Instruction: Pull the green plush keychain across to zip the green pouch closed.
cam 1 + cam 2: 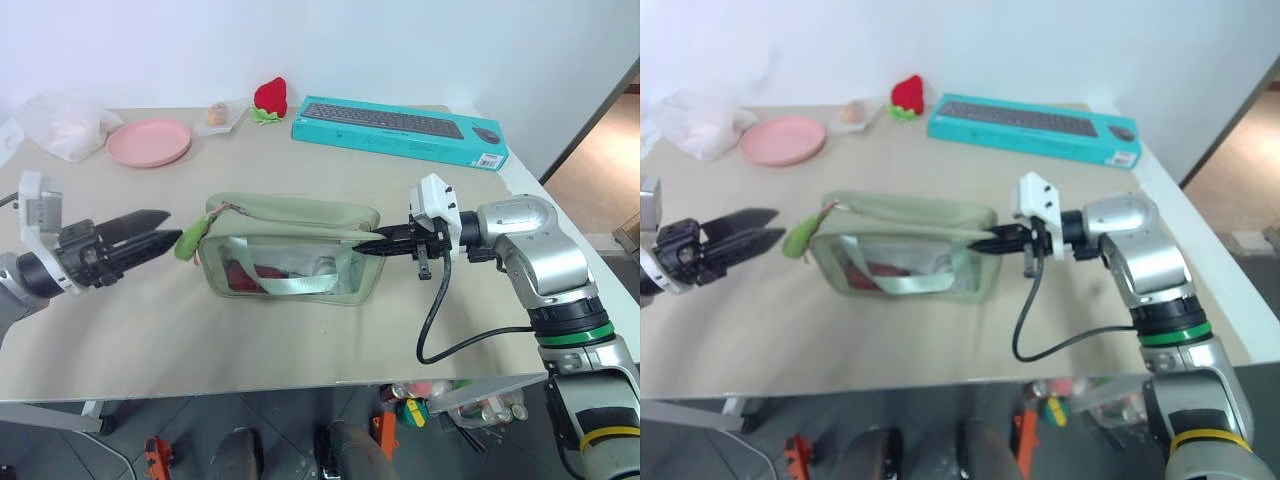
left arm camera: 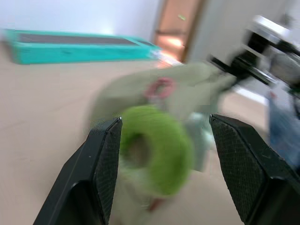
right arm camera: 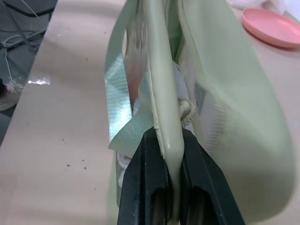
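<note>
The green pouch [image 1: 290, 250] lies mid-table with its clear window facing me. The green plush keychain [image 1: 190, 240], a fuzzy lime ring, hangs at the pouch's left end. My left gripper [image 1: 165, 228] is open and points level at the keychain from the left. In the left wrist view the keychain [image 2: 157, 150] sits between the spread fingers [image 2: 105, 159], and they are not closed on it. My right gripper [image 1: 365, 243] is shut on the pouch's right end. In the right wrist view its fingers [image 3: 147, 178] pinch the pouch's pale top edge [image 3: 164, 93].
At the back of the table are a teal keyboard box [image 1: 400, 128], a red strawberry plush [image 1: 270, 97], a pink plate [image 1: 148, 141] and a white plastic bag [image 1: 62, 125]. A black cable [image 1: 440, 330] loops from my right wrist toward the table's front edge.
</note>
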Available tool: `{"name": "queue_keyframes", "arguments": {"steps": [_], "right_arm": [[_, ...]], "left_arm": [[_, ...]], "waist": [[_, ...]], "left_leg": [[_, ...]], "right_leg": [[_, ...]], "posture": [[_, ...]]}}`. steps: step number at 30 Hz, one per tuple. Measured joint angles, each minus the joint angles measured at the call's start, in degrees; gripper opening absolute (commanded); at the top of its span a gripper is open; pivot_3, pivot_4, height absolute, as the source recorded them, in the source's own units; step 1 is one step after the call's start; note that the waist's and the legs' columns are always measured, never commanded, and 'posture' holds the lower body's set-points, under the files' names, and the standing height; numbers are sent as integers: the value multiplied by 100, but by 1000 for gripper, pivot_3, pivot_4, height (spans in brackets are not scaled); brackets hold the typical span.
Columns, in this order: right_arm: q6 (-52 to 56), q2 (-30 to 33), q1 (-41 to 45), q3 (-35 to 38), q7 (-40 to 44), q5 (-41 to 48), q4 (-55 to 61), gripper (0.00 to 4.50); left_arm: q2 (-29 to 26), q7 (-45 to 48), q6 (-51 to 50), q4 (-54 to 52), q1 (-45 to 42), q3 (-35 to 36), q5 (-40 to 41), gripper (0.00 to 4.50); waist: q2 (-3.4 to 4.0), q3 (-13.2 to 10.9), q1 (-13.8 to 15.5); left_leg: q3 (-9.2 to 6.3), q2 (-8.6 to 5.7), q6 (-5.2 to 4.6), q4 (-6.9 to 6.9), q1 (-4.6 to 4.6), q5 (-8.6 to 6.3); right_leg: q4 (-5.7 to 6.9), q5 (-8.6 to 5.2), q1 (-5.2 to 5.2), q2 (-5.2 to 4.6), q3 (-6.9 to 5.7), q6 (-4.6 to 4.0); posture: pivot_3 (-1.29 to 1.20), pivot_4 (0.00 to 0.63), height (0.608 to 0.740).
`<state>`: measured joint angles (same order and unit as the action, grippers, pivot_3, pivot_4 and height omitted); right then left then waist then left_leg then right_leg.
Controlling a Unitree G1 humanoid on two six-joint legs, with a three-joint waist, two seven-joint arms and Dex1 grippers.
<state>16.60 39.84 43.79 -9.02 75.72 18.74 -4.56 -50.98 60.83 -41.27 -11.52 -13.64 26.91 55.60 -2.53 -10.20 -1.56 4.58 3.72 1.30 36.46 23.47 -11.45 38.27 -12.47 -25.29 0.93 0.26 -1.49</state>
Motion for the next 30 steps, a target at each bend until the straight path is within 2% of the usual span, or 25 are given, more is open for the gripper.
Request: {"name": "queue_keyframes", "arguments": {"steps": [14, 15, 17, 22, 23, 27, 30], "right_arm": [[69, -49, -55, 8, -105, -44, 120, 14], [82, -46, -65, 13, -109, -43, 139, 0], [102, -42, -67, 15, -112, -43, 171, 0], [112, -41, -69, 16, -121, -43, 181, 0], [113, -41, -69, 16, -122, -43, 181, 0], [117, -37, -71, 19, -137, -45, 183, 0], [121, -21, -84, 25, -170, -45, 207, 0]], "left_arm": [[-28, 89, 144, 84, 134, -270, -550, 3083], [-12, 90, 144, 97, 134, -287, -556, 2532], [9, 94, 142, 114, 133, -337, -554, 1982], [47, 106, 138, 139, 118, -410, -547, 179], [48, 109, 138, 140, 113, -410, -546, 63], [94, 77, 156, 152, -20, -413, -550, 63], [213, -116, 134, 212, -469, -409, -442, 63]], "waist": [[0, 0, -5], [0, 0, -5], [0, 0, -5], [0, 0, -7], [0, 0, -7], [0, 0, -4], [0, 0, 3]], "left_leg": [[0, 7, 1, -1, -6, 1], [-1, 7, 1, -1, -6, 1], [-1, 7, 1, -1, -6, 1], [-1, 7, 1, -2, -6, 1], [-1, 7, 1, -2, -6, 1], [-2, 6, 1, -2, -5, 1], [-1, 5, 2, 0, -6, 2]], "right_leg": [[2, 2, 0, 8, -1, -5], [2, 2, 0, 9, -1, -5], [3, 2, 1, 9, -1, -5], [2, 2, 0, 9, -1, -5], [2, 2, 0, 9, -1, -5], [2, 2, 1, 9, -2, -5], [3, 3, 2, 9, -1, -4]], "posture": [[0, 150, 740], [0, 150, 740], [0, 150, 740], [0, 150, 740], [0, 150, 740], [0, 150, 740], [0, 150, 740]]}}
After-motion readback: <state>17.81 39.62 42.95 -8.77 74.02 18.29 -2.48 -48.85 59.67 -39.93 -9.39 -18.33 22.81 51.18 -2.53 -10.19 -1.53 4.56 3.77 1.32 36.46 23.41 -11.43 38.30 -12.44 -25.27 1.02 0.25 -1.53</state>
